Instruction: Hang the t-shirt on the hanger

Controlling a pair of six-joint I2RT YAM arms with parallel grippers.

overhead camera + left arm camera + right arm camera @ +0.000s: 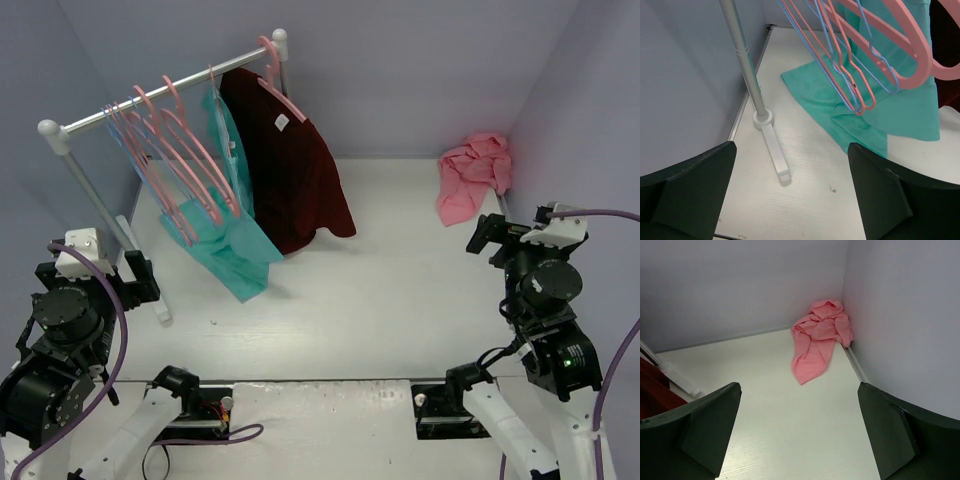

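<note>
The salmon-pink t-shirt (470,176) lies crumpled on the table in the far right corner, against the walls. It also shows in the right wrist view (819,337), well ahead of the fingers. The thin light-blue hanger (815,47) hangs on the rail among the pink hangers, at the rail's left part (118,122). My left gripper (138,272) is open and empty, near the rack's left foot; in its own view (790,200) the end of that foot shows between the fingers, over the table. My right gripper (486,236) is open and empty (797,435), pointing at the t-shirt from a distance.
A white clothes rack (160,95) crosses the far left; its left post and foot (771,145) stand just ahead of my left gripper. Several thick pink hangers (185,150), a teal shirt (232,235) and a dark maroon shirt (295,175) hang on it. Lilac walls enclose the table.
</note>
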